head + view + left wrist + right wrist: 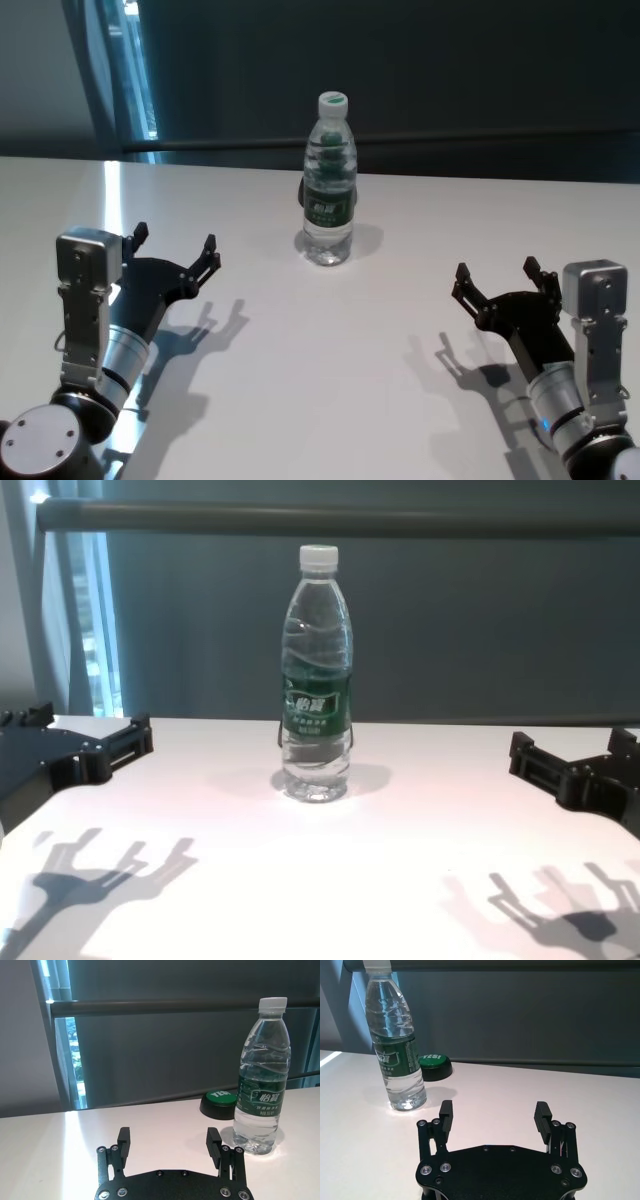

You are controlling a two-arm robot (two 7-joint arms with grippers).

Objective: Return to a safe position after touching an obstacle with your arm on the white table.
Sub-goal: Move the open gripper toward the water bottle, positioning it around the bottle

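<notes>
**Standing Bottle, Both Arms Drawn Back**

Standing upright near the middle of the far edge of the white table point(300, 340), the water bottle point(329, 180) is the only tall thing on the surface. It is clear plastic with a white screw cap and a dark green label bearing white lettering, and water fills most of it. Its base rests flat on the tabletop, and nothing touches it. Just behind it, closer to the far edge, sits a low round black button point(218, 1103) with a green top; in the head view the bottle hides all but a sliver of it.

Toward the near left corner hovers the left gripper point(177, 249), its two dark fingers spread wide apart and holding nothing. It points across the table toward the far edge, well apart from the bottle. Its shadow falls on the tabletop beside it.

Toward the near right corner hangs the right gripper point(495, 274), likewise spread open and empty, fingers aimed toward the far edge and also well apart from the bottle. The two grippers sit at roughly matching positions on either side, with the bottle between them and farther off.

Beyond the far edge runs a dark wall with a horizontal rail point(340, 518), and a strip of bright window point(130, 70) shows past the far left corner.
</notes>
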